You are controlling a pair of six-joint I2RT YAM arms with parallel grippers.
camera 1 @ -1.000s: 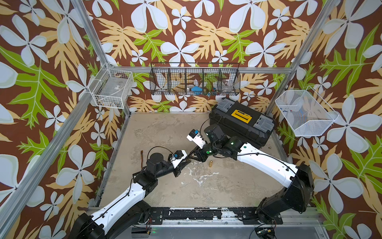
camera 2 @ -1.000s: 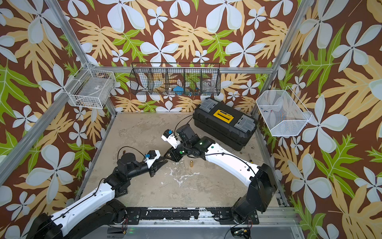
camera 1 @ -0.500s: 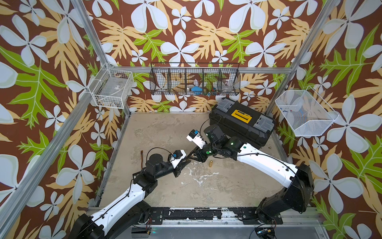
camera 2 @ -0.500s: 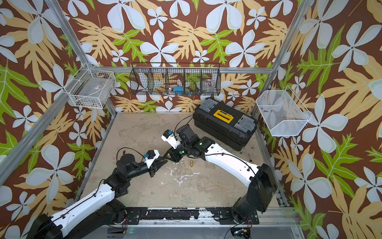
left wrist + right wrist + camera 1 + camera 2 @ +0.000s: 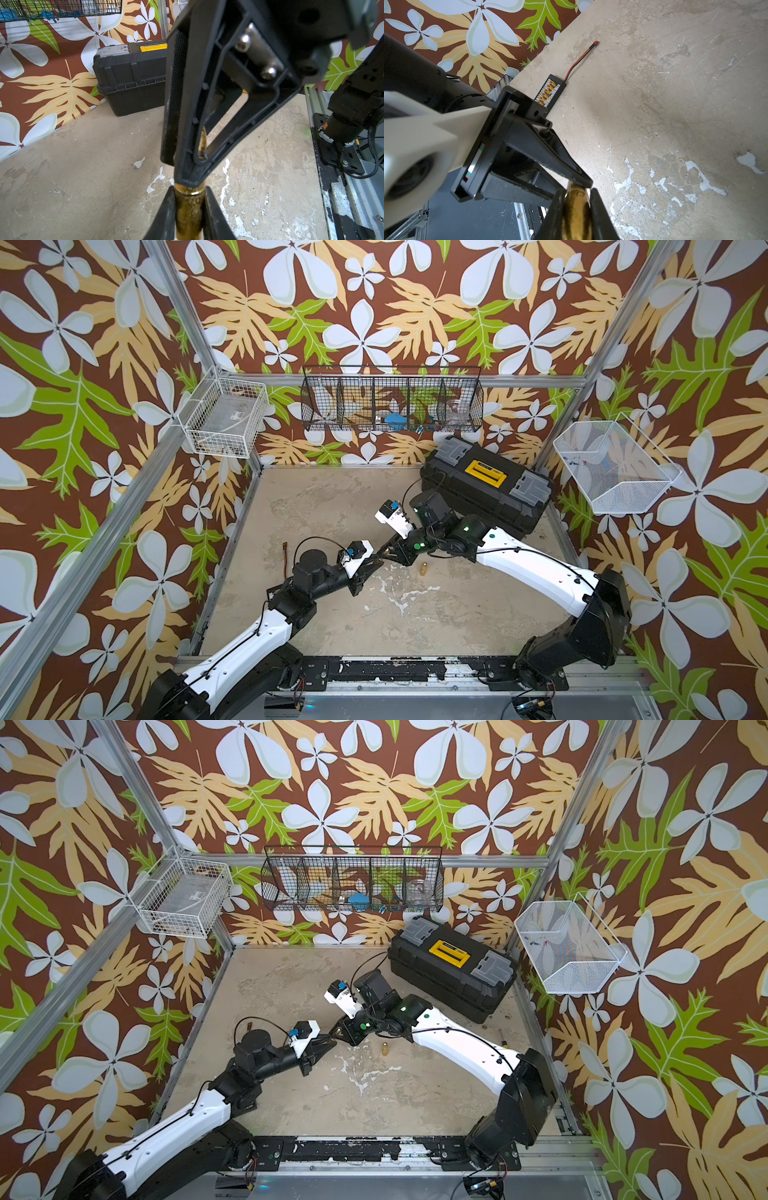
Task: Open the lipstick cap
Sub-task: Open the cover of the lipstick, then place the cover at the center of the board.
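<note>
Around the tabletop's [image 5: 332, 497] centre, both top views show two black grippers meeting tip to tip. The wrist views reveal more: the left gripper's [image 5: 374, 561] fingers are clamped on a gold lipstick [image 5: 189, 214], and the right gripper [image 5: 390, 551] pinches its other end. Only the right wrist view shows a connector board [image 5: 550, 91]. The left arm reaches low from 7 o'clock, the right arm from 4 o'clock. A black toolbox [image 5: 484, 485] sits at 1 o'clock.
</note>
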